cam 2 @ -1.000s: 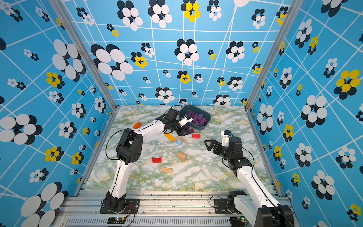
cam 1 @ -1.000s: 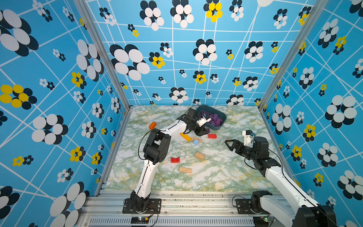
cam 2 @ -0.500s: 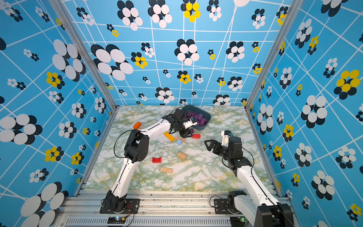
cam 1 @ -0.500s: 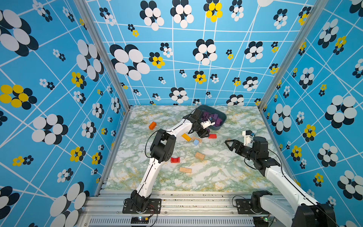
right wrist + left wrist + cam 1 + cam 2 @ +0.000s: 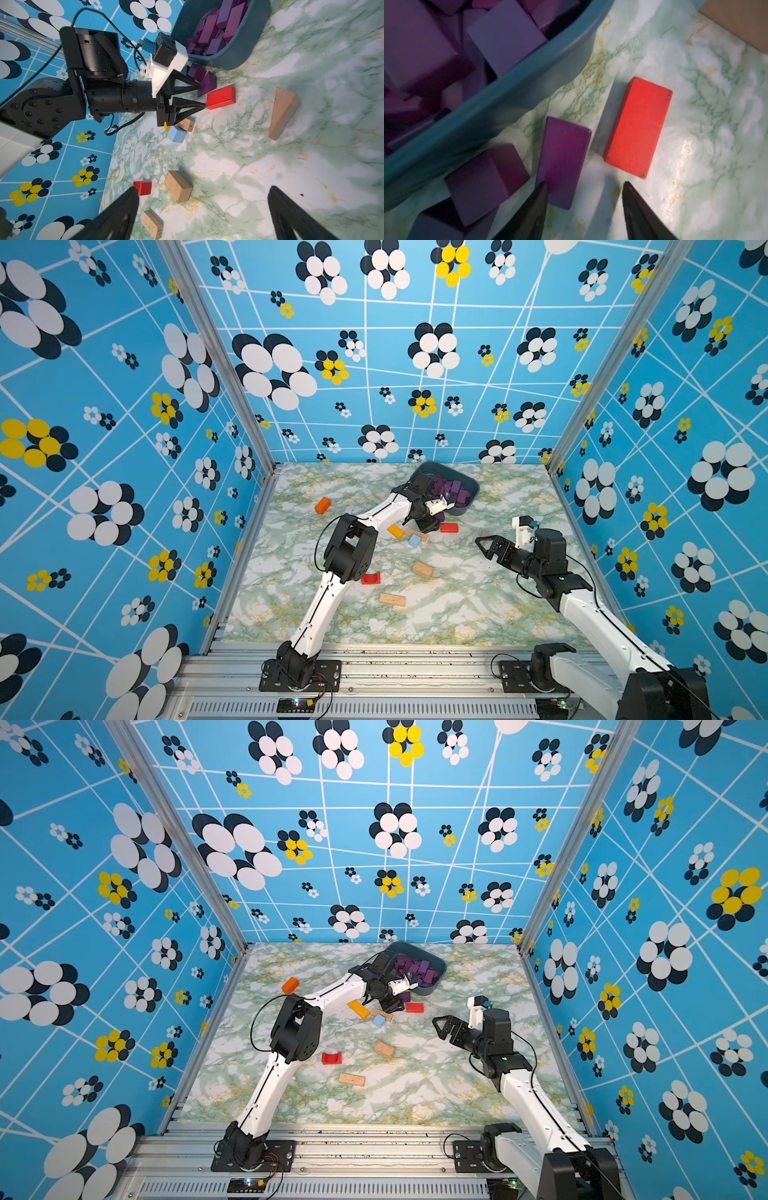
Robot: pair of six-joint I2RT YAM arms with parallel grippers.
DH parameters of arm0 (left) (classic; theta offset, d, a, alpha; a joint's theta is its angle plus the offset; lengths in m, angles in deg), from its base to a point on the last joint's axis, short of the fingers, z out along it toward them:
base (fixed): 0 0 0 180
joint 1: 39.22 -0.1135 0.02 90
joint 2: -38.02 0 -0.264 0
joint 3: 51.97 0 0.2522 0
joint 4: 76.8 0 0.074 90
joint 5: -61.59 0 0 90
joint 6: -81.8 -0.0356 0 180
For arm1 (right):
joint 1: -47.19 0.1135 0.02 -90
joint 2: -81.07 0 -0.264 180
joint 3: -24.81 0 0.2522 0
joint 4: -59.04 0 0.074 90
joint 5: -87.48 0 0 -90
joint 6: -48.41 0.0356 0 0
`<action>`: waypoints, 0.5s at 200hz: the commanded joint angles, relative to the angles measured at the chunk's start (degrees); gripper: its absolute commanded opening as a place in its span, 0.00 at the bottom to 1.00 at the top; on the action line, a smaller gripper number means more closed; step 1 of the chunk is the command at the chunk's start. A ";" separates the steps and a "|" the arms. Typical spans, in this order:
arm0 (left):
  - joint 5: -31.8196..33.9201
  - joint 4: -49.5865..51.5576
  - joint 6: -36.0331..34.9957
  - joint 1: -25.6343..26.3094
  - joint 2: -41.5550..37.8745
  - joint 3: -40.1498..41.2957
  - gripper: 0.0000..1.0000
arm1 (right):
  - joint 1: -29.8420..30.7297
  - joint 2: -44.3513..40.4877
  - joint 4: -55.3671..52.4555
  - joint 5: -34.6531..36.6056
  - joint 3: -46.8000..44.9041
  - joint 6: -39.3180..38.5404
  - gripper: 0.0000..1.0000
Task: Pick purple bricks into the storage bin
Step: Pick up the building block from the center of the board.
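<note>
While the left gripper (image 5: 584,187) hangs half open and empty over a purple brick (image 5: 563,160) at the near side of the storage bin (image 5: 508,99), the right gripper (image 5: 202,188) stands wide open.

The storage bin (image 5: 508,97) blurs and runs off the left wrist view; a tan block (image 5: 741,18) is cropped there.

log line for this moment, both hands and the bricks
left hand: open, empty, low beside storage bin | right hand: open, empty | purple bricks: many in bin, few outside near red block
</note>
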 commanded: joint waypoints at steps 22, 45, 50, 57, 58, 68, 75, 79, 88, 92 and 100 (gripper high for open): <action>2.54 1.13 -1.64 0.41 2.32 -3.32 0.60 | -0.20 0.67 -0.69 0.42 0.12 0.14 0.99; 3.02 1.00 -1.64 0.40 2.97 -4.17 0.59 | -0.27 0.73 -0.86 0.38 0.38 0.14 0.99; 2.94 0.89 -1.65 0.46 3.03 -4.17 0.59 | -0.20 0.73 -0.94 0.46 0.38 0.12 0.99; 2.85 0.70 -1.73 0.41 3.08 -4.17 0.59 | -0.22 0.78 -0.95 0.56 0.45 0.10 0.99; 2.85 0.70 -1.73 0.41 3.07 -4.17 0.59 | -0.22 0.79 -0.95 0.56 0.46 0.10 0.99; 3.06 0.28 -2.03 0.41 3.20 -4.20 0.59 | -0.28 0.97 -1.03 0.56 0.55 0.01 0.99; 3.44 -0.07 -2.17 0.53 3.26 -4.18 0.59 | -0.21 1.23 -1.13 0.61 0.67 0.01 0.99; 3.61 -0.24 -2.30 0.50 3.25 -4.17 0.59 | -0.24 1.45 -1.21 0.51 0.73 -0.06 0.99; 3.81 -0.51 -2.44 0.50 3.42 -4.38 0.59 | -0.27 1.74 -1.22 0.32 0.81 -0.02 0.99; 3.80 -0.60 -2.51 0.50 3.41 -4.40 0.59 | -0.30 1.90 -1.26 0.21 0.82 -0.07 0.99; 3.85 -0.75 -2.76 0.50 3.53 -4.44 0.60 | -0.22 2.11 -1.30 0.12 0.97 -0.07 0.99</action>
